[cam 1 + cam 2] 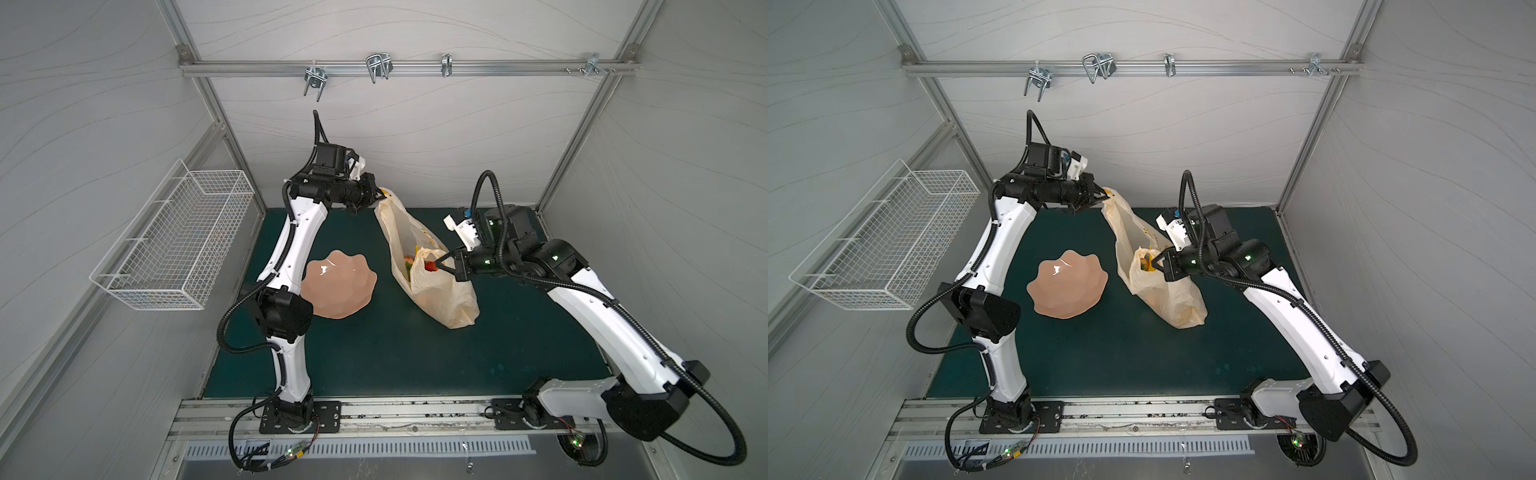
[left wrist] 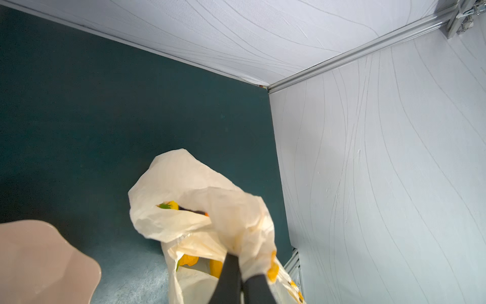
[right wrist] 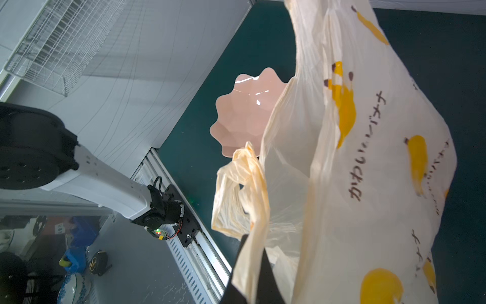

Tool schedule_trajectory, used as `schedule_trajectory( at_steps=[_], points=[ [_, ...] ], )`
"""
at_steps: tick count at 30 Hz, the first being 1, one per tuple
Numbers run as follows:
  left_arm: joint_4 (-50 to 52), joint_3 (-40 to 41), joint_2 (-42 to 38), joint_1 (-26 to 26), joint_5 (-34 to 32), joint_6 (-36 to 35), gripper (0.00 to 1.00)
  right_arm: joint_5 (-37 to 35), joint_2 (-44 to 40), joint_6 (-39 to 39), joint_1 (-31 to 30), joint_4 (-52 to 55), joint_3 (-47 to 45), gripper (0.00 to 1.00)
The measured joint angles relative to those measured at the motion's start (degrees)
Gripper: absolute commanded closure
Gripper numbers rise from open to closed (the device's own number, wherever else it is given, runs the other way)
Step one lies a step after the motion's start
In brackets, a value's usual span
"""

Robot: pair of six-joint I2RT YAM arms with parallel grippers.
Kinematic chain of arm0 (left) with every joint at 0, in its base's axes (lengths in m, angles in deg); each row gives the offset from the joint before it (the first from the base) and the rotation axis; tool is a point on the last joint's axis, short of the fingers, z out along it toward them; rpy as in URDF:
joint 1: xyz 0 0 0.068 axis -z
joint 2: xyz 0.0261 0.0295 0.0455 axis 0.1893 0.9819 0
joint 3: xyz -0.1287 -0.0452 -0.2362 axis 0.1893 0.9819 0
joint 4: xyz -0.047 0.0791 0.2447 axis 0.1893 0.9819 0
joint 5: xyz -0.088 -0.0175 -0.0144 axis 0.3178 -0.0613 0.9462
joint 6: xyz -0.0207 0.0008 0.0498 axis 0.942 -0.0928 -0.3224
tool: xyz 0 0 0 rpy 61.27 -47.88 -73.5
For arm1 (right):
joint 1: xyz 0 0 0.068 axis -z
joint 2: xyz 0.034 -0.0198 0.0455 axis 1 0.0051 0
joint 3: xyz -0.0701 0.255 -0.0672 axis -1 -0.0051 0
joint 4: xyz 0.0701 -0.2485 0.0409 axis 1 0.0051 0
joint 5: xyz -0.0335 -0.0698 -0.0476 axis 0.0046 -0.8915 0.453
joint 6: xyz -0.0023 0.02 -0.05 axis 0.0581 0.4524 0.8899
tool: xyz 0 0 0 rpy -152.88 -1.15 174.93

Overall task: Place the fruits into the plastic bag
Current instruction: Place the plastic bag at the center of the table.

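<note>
Fruits (image 1: 411, 266) are lying inside the plastic bag (image 1: 444, 295), which is hanging stretched between the two arms over the green surface (image 1: 395, 357). Its bottom is apparently resting there, near the pinkish scalloped plate (image 1: 332, 291).

The left end effector (image 1: 380, 194) is pinching one handle, jaws drawn narrow on the thin film, and is holding it high toward the back wall. The right end effector (image 1: 444, 264) is clamping the other handle lower and nearer the front. Pulling the handles apart like this is spreading the mouth, so a red strawberry (image 1: 431, 266) and yellow and orange pieces are showing through the gap in a top view.

The plate is looking bare, and nothing is lying loose on the surface, so the loading is probably finishing. The film is crinkling and sagging between the two grips. Judging by that, releasing one handle abruptly could be risking the mouth flopping over and a piece rolling out.
</note>
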Motion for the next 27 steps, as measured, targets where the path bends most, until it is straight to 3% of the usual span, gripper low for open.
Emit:
schedule_trajectory(
  at_steps=[7, 9, 14, 16, 18, 24, 27],
  points=[
    [3.1, -4.4, 0.9, -0.3, -1.5, -3.1, 1.00, -0.1, 0.1, -1.0, -1.3, -2.4, 0.4, 0.97],
    [3.9, -4.4, 1.0, -0.4, -1.9, -3.6, 0.85, -0.1, 0.3, -1.2, -1.6, -3.0, 0.3, 0.90],
    [3.9, -1.7, 0.7, -0.4, -2.0, -4.0, 0.33, 0.6, 0.3, -1.6, -2.0, -3.7, -0.5, 0.40],
    [3.5, 1.0, -0.2, -0.5, -2.1, -4.3, 0.10, 0.7, 0.3, -1.6, -2.0, -3.6, -0.7, 0.29],
    [2.9, 4.3, -1.9, -0.8, -2.4, -3.8, 0.01, 0.3, 0.0, -1.6, -1.9, -3.3, -0.8, 0.20],
    [3.2, 12.0, -10.7, -3.1, -5.2, -4.4, 0.00, -1.4, -3.7, -1.1, -0.8, -1.3, -0.7, 0.02],
    [3.3, 15.5, -16.1, -4.9, -6.6, -5.0, 0.00, -1.7, -4.9, -1.1, 1.0, -0.1, 0.2, 0.01]
  ],
)
